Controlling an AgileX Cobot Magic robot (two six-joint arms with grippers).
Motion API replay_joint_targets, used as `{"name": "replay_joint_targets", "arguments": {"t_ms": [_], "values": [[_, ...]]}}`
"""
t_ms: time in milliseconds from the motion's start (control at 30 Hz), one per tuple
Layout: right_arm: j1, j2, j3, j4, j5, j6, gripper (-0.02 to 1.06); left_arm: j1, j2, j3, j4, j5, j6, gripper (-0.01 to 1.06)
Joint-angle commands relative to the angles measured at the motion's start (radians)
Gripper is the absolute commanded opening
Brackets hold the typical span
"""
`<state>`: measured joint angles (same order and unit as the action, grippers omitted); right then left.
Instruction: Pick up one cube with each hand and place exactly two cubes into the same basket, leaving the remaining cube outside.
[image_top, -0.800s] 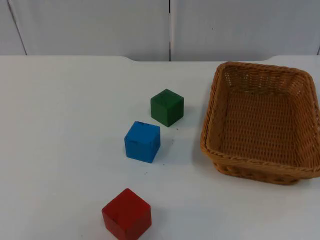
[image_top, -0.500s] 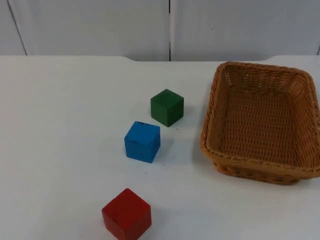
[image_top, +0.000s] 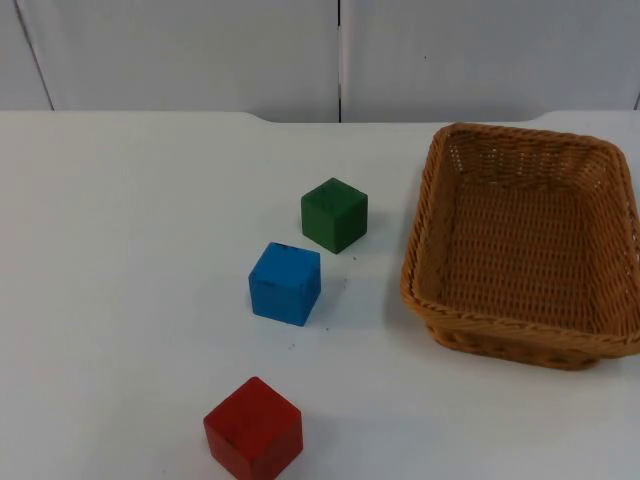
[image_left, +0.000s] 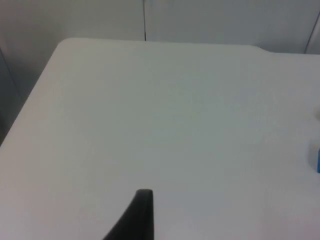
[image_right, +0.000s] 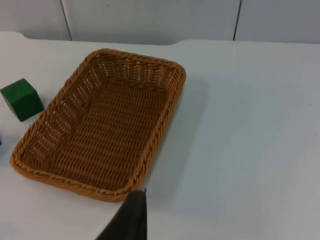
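Nearest on the white table (image_top: 120, 250) in the top view lies the red cube (image_top: 254, 429), then the blue cube (image_top: 285, 283), and just beyond it the green cube (image_top: 334, 214); the three stand apart. To the right is the woven basket (image_top: 520, 245), with no cube inside. The right wrist view adds the basket's far side (and the green cube (image_right: 21, 99) beside it). Of each gripper one fingertip shows, left (image_left: 135, 215) and right (image_right: 127, 217); how far open they are, I cannot tell.
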<state>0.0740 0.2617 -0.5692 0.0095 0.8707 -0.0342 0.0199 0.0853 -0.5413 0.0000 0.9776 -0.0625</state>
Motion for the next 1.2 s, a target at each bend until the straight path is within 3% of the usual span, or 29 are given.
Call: {"name": "replay_joint_targets", "arguments": {"t_ms": [0,600,1167], "values": [[-0.006,0.034,-0.014,0.009,-0.033,-0.007,1.05,0.004,0.014,-0.005,-0.012,-0.029,-0.002,1.05],[-0.006,0.352,-0.172,0.020,-0.142,-0.033,1.05,0.004,0.106,-0.007,-0.034,-0.077,-0.002,1.05],[-0.006,0.595,-0.297,0.022,-0.179,-0.067,1.05,0.004,0.256,-0.151,-0.048,-0.101,0.014,1.05]]}}
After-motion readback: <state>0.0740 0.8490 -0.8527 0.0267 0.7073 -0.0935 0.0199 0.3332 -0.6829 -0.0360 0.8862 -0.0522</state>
